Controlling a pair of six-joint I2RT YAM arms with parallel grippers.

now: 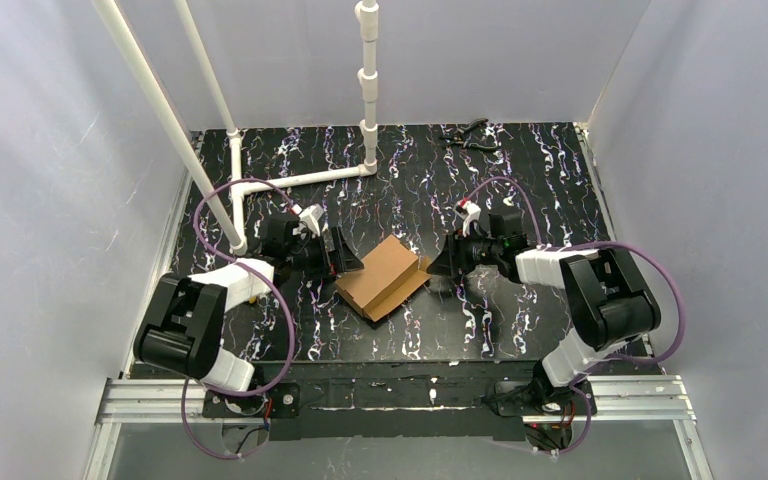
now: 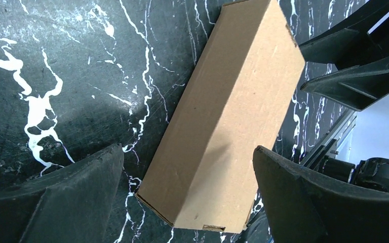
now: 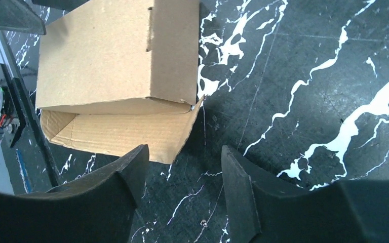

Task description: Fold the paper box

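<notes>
Shows the paper box [image 1: 385, 278], partly formed, lying at the middle of the desk [image 1: 520, 180], long axis slanting from near left to far right. Places the left end effector [image 2: 187, 152] just beside its far-left long side, jaws spread wide and gripping nothing, the box framed between the fingers. Places the right end effector [image 3: 185, 148] just beside the right corner, jaws partway apart and empty, facing an open end flap [image 3: 126, 134]. Puts both arms about equally near. Leaves bare desk nearer and farther than the box, with the white pipe frame [image 1: 300, 180] well apart at far left.
</notes>
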